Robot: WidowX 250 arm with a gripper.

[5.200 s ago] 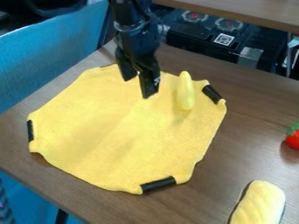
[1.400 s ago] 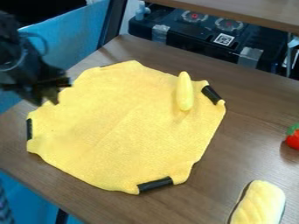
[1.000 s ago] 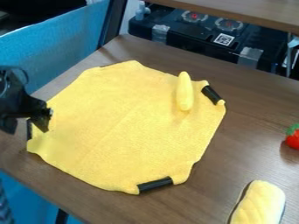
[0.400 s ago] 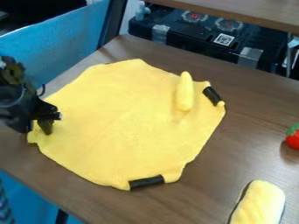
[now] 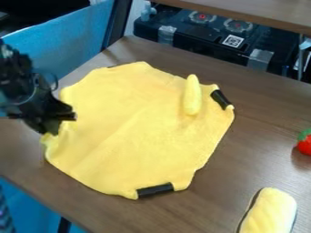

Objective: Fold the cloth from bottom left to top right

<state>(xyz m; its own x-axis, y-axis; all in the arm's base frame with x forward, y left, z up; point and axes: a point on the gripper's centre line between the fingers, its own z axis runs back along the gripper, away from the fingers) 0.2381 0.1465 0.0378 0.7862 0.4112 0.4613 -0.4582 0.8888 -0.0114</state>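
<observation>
My gripper [image 5: 52,129] is at the left edge of the yellow cloth [image 5: 137,132], shut on that edge, which is drawn up a little at the fingertips. The rest of the cloth lies spread out on the table, with a soft crease running from the held edge. Black strips show at its upper right corner and along its bottom edge. A yellow, elongated object [image 5: 193,95] rests on the cloth near the upper right.
The brown table [image 5: 267,118] also bears a red strawberry [image 5: 305,144] at the right edge and a pale yellow ridged object [image 5: 270,213] at the lower right. A blue panel [image 5: 67,45] stands along the left, and black equipment [image 5: 200,38] sits behind the table.
From above the middle of the cloth, my gripper went left and down to its left edge and took hold. That edge has since shifted right, and the bottom strip slid slightly left.
</observation>
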